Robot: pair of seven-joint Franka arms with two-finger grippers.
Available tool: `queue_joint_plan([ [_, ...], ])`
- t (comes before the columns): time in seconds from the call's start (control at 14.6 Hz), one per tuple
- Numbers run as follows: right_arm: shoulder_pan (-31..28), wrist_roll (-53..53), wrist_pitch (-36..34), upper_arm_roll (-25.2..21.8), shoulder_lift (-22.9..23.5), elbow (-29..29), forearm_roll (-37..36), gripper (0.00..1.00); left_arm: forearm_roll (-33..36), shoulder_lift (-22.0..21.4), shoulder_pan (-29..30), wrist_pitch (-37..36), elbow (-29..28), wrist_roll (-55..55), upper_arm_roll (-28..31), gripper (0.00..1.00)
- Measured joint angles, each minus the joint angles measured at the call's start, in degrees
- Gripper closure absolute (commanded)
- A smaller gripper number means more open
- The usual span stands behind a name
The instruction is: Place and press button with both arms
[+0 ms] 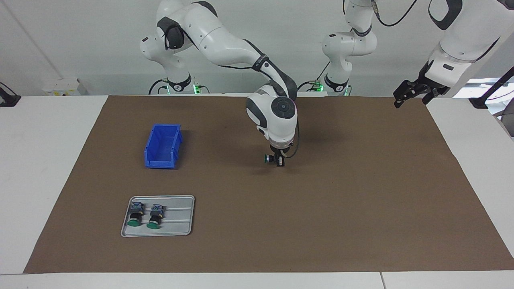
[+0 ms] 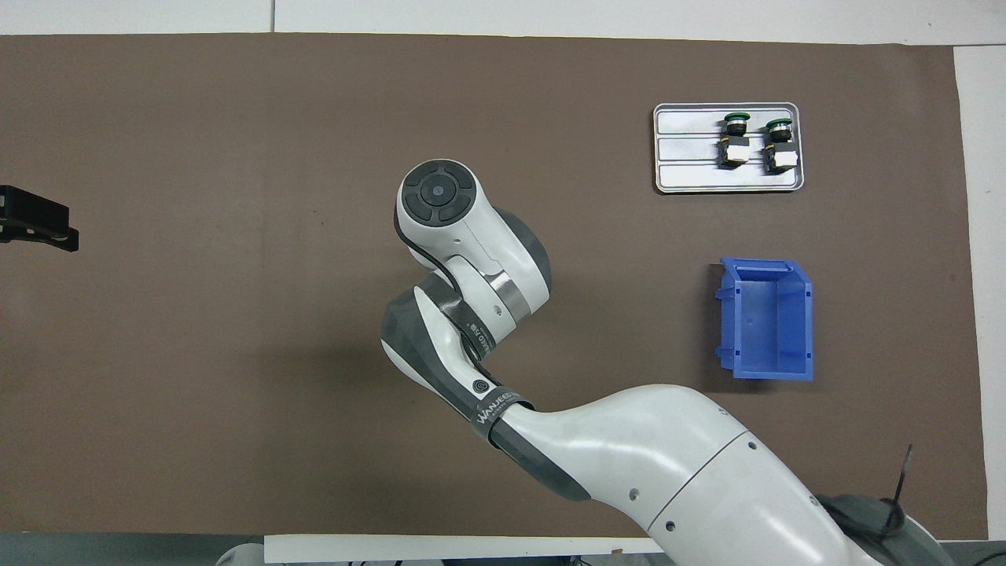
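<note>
My right gripper [image 1: 278, 160] is shut on a button [image 1: 267, 159], held sideways with its green cap toward the right arm's end of the table, low over the middle of the brown mat [image 1: 341, 192]. In the overhead view the right arm's wrist [image 2: 440, 196] hides the gripper and the button. Two more buttons [image 1: 135, 214] [image 1: 154, 216] lie on a grey tray [image 1: 180, 224], also seen in the overhead view [image 2: 736, 141] [image 2: 780, 146]. My left gripper [image 1: 405, 94] waits raised over the mat's edge at the left arm's end, and it also shows in the overhead view [image 2: 35, 224].
A blue open bin [image 1: 162, 145] stands on the mat toward the right arm's end, nearer to the robots than the tray [image 2: 684, 157]. It also shows in the overhead view [image 2: 766, 318]. White table [image 1: 48, 160] surrounds the mat.
</note>
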Motion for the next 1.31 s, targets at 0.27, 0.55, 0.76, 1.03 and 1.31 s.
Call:
queue_joint_plan([
  [0.27,0.3,-0.1,0.5,0.1,0.4,-0.1,-0.1,0.01,0.0,0.0,0.0,0.0,0.0,0.0,0.0,0.00],
  [0.55,0.8,-4.4,0.0,0.1,0.4,0.3,-0.1,0.01,0.0,0.0,0.0,0.0,0.0,0.0,0.1,0.00],
  [0.76,-1.3,-9.3,-7.7,-0.1,-0.7,5.2,-0.1,0.01,0.0,0.0,0.0,0.0,0.0,0.0,0.1,0.00],
  [1.03,-7.8,-25.0,-16.5,-0.2,-7.9,7.5,-0.1,0.01,0.0,0.0,0.0,0.0,-0.1,-0.1,0.1,0.00],
  [1.31,-17.0,-47.4,-21.6,-0.4,-16.5,4.5,-0.1,0.01,0.0,-0.1,0.0,-0.1,-0.1,-0.1,0.1,0.00],
])
